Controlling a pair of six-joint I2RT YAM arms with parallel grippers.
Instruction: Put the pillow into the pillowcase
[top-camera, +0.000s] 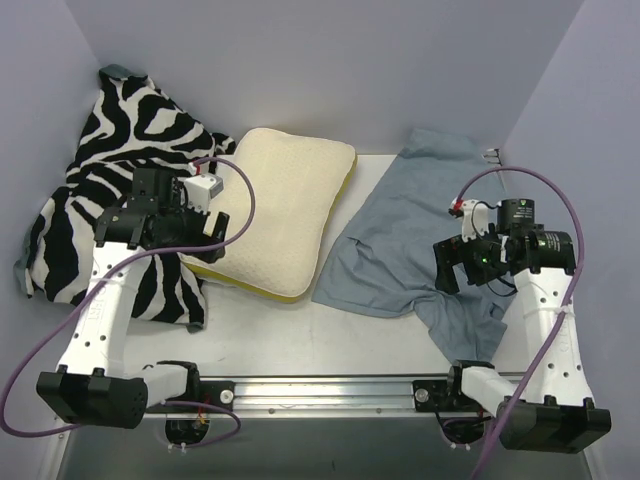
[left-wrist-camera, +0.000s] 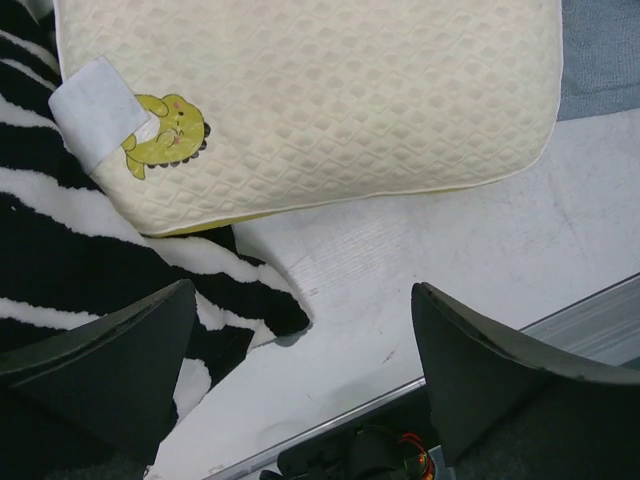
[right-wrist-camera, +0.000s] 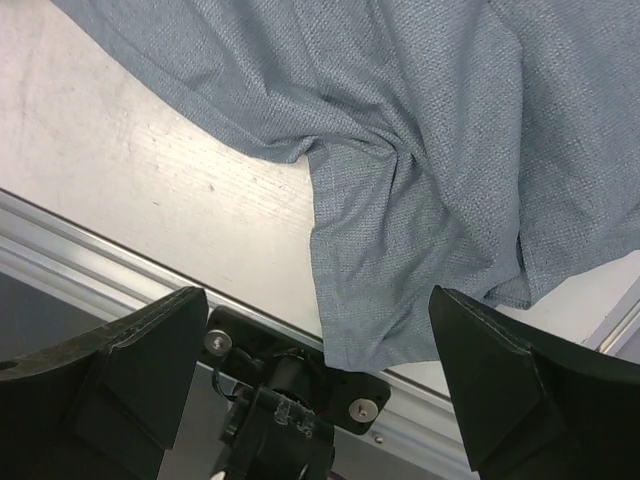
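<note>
Your flat white tabletop (top-camera: 300, 335) carries three things. A black-and-white zebra-print cloth (top-camera: 110, 170) is bunched at the left. A cream textured rectangular pillow (top-camera: 280, 205) lies mid-table, its near left corner resting on that cloth. A crumpled grey-blue cloth pillowcase (top-camera: 400, 235) lies at the right, one flap drooping over the near edge.

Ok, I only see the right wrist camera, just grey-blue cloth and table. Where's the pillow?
Observer: The pillow lies just left of the pillowcase, in the middle of the table, one end resting on a zebra-print cloth.
Child: Is the other gripper holding it?
Observer: No, the left gripper hangs open by the pillow's near corner, holding nothing.
Child: Any picture on it?
Observer: Yes, a small yellow-green animal beside a white tab.
</note>
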